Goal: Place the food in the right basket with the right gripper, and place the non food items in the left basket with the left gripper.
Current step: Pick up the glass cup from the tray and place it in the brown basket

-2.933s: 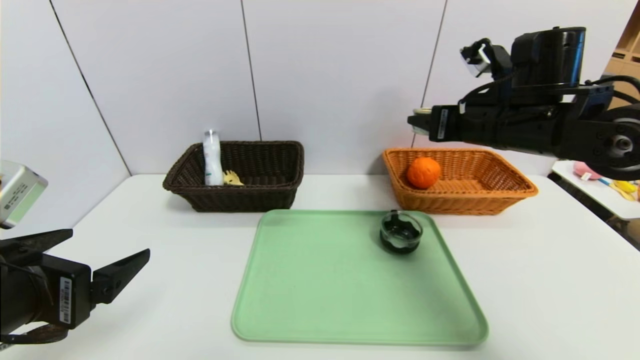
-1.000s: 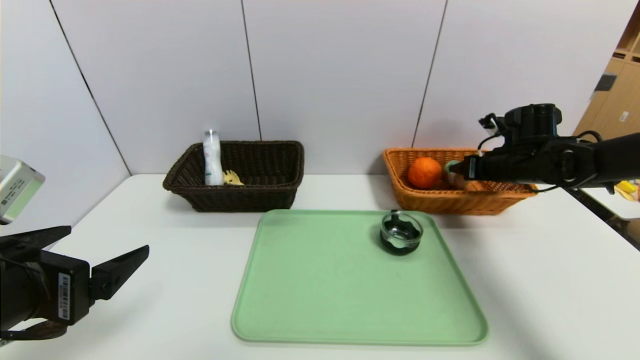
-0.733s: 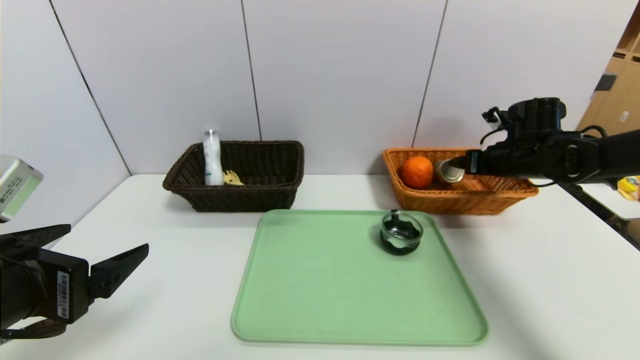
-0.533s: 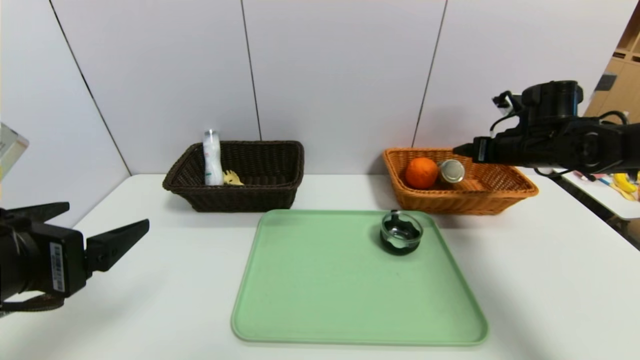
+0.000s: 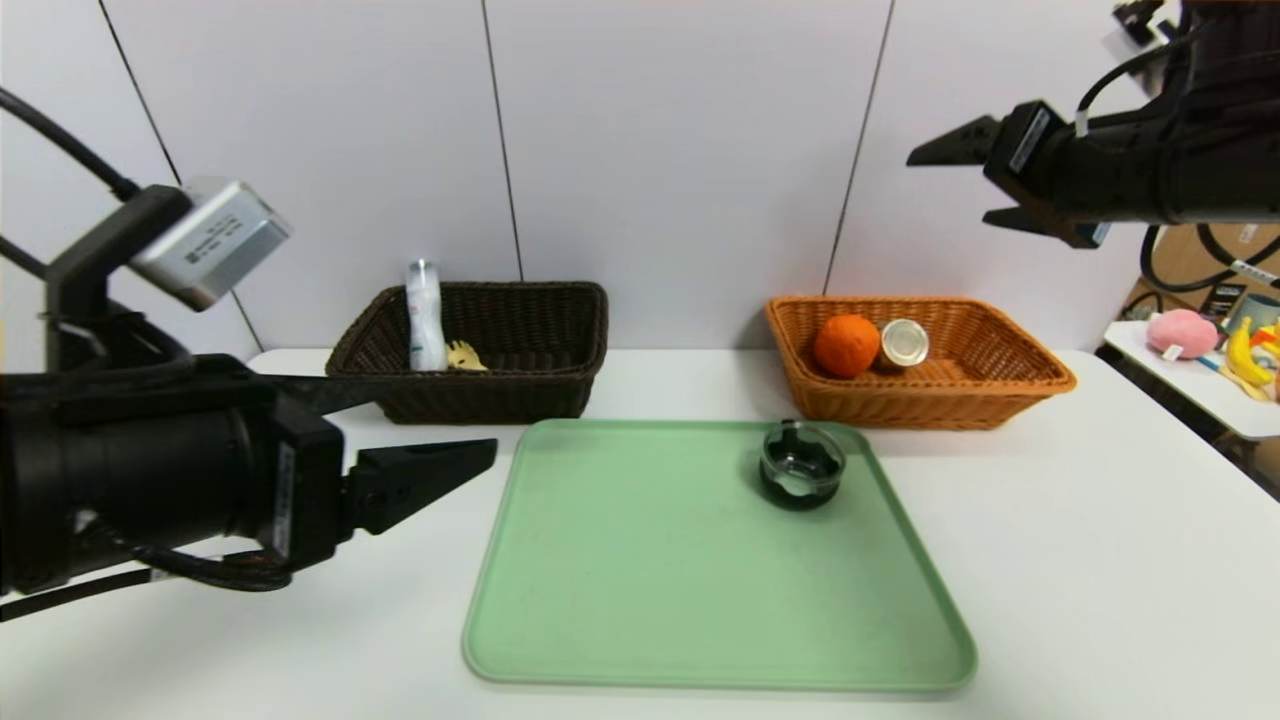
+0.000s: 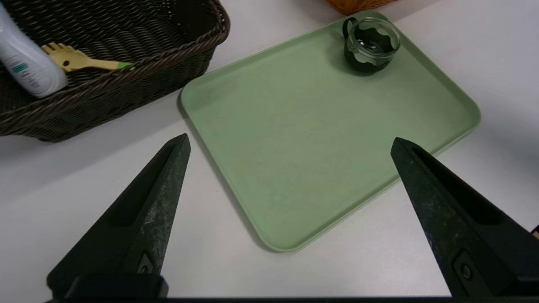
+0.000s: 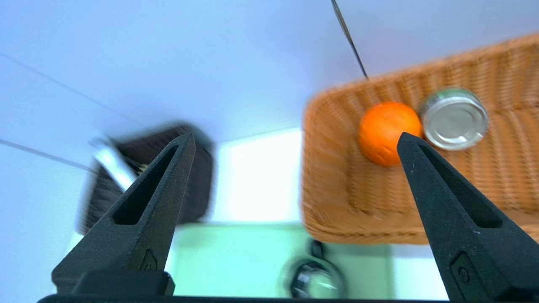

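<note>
White table [image 5: 1100,560] against pale grey wall panels; a side table with toys at far right edge of the head view.

Left of frame: left gripper [image 5: 400,440] well above the table, jaws spread wide, nothing held, pointing toward the green tray [image 5: 640,600]. Confirmed in left wrist view: both fingers [image 6: 156,210] apart with bare table and tray between.

Upper left of centre: left basket [image 5: 500,400] against the wall. Contains white bottle [image 5: 425,315] leaning in its left corner and yellow pasta spoon [image 5: 465,356] beside it. Two of three non food items judged delivered.

Centre: tray otherwise bare. Dark glass dish [image 5: 801,465] upright in its upper right corner, close to the rim. Only item outstanding; due for the left basket.

Right of centre: right basket [image 5: 1000,400] holding the orange fruit [image 5: 846,345] and the tin can [image 5: 904,342], on its side, touching or just beside the fruit. Food portion judged complete.

Upper right: right gripper [image 5: 960,185] high above the right basket, jaws wide apart, empty.

Clearances: open tray surface between left gripper and dish, no obstruction. Dish near the tray rim and near the front wall of the right basket; limited room on that side. Open table between tray and left basket; basket wall to be cleared on delivery. Right arm well clear overhead.
</note>
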